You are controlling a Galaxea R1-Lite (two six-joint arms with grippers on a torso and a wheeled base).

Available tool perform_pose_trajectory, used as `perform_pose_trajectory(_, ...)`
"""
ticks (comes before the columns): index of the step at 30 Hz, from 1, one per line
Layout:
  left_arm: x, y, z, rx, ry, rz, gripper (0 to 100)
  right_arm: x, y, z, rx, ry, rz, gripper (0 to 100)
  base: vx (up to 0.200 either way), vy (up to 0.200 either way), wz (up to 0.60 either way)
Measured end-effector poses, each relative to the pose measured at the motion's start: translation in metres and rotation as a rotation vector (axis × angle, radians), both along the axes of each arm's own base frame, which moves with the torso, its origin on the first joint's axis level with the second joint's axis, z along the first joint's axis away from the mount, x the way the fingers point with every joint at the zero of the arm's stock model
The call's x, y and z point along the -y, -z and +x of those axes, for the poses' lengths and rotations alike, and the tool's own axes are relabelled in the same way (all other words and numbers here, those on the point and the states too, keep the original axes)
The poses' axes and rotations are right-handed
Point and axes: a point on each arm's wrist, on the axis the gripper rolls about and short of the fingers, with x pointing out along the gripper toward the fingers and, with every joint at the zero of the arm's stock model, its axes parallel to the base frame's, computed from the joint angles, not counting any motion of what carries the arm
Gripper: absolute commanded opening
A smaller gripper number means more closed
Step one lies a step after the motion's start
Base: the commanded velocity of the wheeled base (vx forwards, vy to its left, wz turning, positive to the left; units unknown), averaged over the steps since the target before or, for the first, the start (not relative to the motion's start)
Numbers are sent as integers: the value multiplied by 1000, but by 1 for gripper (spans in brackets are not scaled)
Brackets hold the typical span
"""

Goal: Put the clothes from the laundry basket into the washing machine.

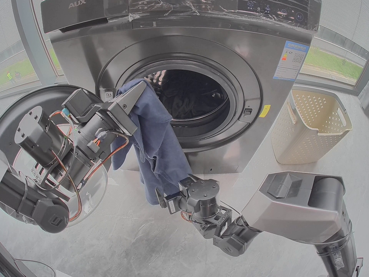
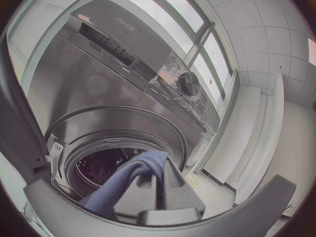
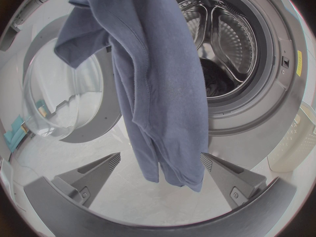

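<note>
Left pincer [image 1: 138, 89] tight on blue shirt [image 1: 161, 143]

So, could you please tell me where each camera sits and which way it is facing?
Head view: on the head, facing down at the washing machine; left gripper and right gripper show.
Left wrist view: left wrist, facing up at the machine; gripper shut on the blue garment.
Right wrist view: right wrist, low, facing the drum; gripper open.
Shared: every view shows the garment.

Big windows [image 2: 164, 13] behind, green grass [image 1: 334, 64] outside them, pale grey floor [image 1: 127, 239], and a white tiled ceiling [image 2: 263, 23] up top.
</note>
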Motion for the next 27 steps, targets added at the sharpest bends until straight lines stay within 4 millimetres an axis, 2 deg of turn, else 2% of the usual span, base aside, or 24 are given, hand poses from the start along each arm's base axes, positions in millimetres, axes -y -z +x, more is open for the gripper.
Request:
perform_pose_trajectory(9,0,0,0,0,0,-1,0,-26,4,14,25,33,56,100,0,0,0)
perform_pose_trajectory(14,0,0,0,1,1,-2,0,-34,6,22,45,35,82,100,0,0,0)
perform_pose_trajectory(20,0,0,0,0,-2,-1,0,-32,8,36,78,52,124,100,0,0,0)
perform_pose_trajectory(27,-1,0,1,0,-3,-1,0,-23,4,33,73,57,130,100,0,0,0)
